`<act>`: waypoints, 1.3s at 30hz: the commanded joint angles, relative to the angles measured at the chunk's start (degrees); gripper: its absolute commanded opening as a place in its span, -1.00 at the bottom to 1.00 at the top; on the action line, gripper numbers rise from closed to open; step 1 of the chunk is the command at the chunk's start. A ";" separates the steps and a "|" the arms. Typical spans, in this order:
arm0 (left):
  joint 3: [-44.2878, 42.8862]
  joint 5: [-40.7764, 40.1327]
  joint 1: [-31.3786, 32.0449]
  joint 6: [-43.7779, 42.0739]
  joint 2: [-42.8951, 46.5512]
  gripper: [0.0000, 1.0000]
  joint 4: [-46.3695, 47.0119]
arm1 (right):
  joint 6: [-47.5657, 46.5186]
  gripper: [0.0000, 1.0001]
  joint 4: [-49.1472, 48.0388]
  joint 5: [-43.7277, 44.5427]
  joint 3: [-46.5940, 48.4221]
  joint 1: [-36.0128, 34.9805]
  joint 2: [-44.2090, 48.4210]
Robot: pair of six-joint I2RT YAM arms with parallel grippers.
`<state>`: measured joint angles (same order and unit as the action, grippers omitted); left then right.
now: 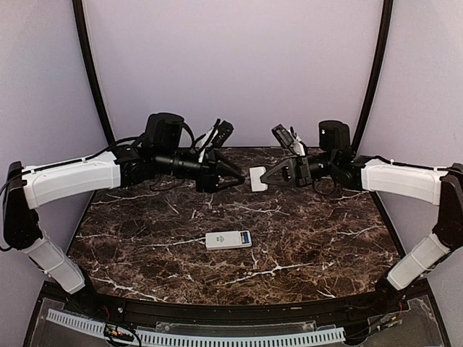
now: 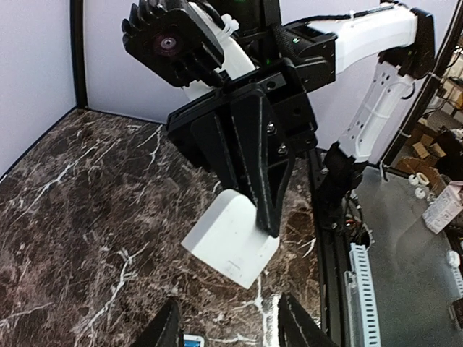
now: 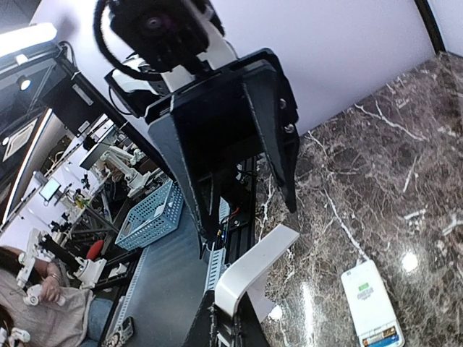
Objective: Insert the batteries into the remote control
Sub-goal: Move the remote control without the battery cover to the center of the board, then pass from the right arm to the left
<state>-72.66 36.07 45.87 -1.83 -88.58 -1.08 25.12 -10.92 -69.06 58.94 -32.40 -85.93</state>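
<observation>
The white remote control (image 1: 228, 239) lies flat at the table's middle, also in the right wrist view (image 3: 370, 300). A blue strip at its right end looks like the batteries (image 1: 246, 237) in its compartment; no loose battery shows. My right gripper (image 1: 265, 178) is shut on the small white cover piece (image 1: 257, 178), held in the air above the table's far middle. The cover also shows between my right gripper's (image 3: 233, 318) own fingers (image 3: 255, 278). My left gripper (image 1: 233, 177) is open and empty, facing the cover (image 2: 231, 242) from the left, a little apart from it.
The dark marble table (image 1: 145, 231) ends in a black front rail (image 1: 217, 314) with a white cable strip. Grey walls and black poles close the back and sides. A blue basket (image 3: 148, 217) stands off the table.
</observation>
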 commanded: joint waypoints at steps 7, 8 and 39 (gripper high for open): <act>-4.22 13.91 -0.24 8.59 -0.77 -0.21 5.50 | 3.30 -1.00 -19.82 -6.44 1.30 -1.71 1.82; -4.19 15.03 -0.25 8.68 -0.79 -0.26 5.62 | 3.76 -1.00 -20.50 -6.52 1.38 -1.89 1.95; -5.63 23.40 -0.16 9.04 -3.82 -1.00 9.97 | 3.02 -1.00 -18.52 -8.34 4.14 -4.07 -0.82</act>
<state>-77.10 58.06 45.67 7.44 -92.12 8.12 28.60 -29.98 -78.08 61.93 -36.12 -86.26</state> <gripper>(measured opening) 0.009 0.045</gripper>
